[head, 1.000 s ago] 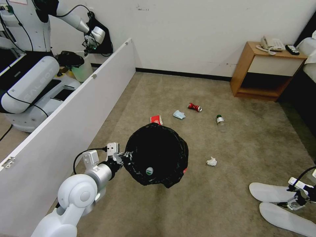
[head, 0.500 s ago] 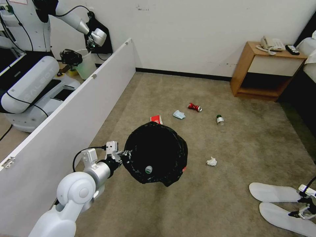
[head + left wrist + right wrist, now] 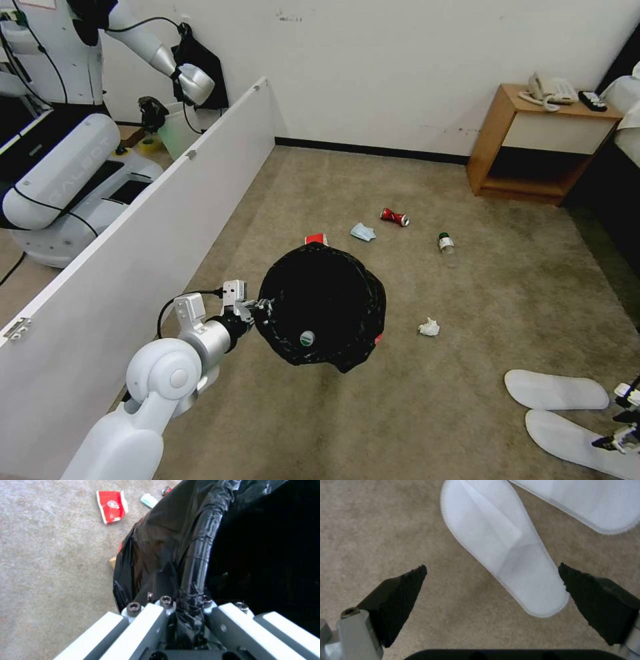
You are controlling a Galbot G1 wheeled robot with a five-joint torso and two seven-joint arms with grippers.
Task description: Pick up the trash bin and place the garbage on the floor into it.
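The trash bin (image 3: 323,307), lined with a crinkly black bag, hangs above the floor (image 3: 467,300). My left gripper (image 3: 257,312) is shut on its rim (image 3: 195,580). A bottle cap (image 3: 307,338) shows inside the bin. On the carpet lie a red carton (image 3: 315,239), a blue mask (image 3: 362,232), a crushed red can (image 3: 394,217), a clear bottle (image 3: 446,243) and a tissue wad (image 3: 429,327). Two white slippers (image 3: 555,390) lie at the near right. My right gripper (image 3: 625,423) hovers open over one slipper (image 3: 501,550), its fingers (image 3: 403,592) apart on either side.
A white partition panel (image 3: 133,220) runs along the left. Behind it stands another robot (image 3: 60,167). A wooden nightstand (image 3: 533,140) with a phone sits against the far wall. A cardboard piece (image 3: 113,562) peeks from under the bin. A bed edge is at the far right.
My right gripper has slid toward the lower right edge of the head view, over the nearer slipper. The bin has shifted slightly right. The other robot's arm moved.
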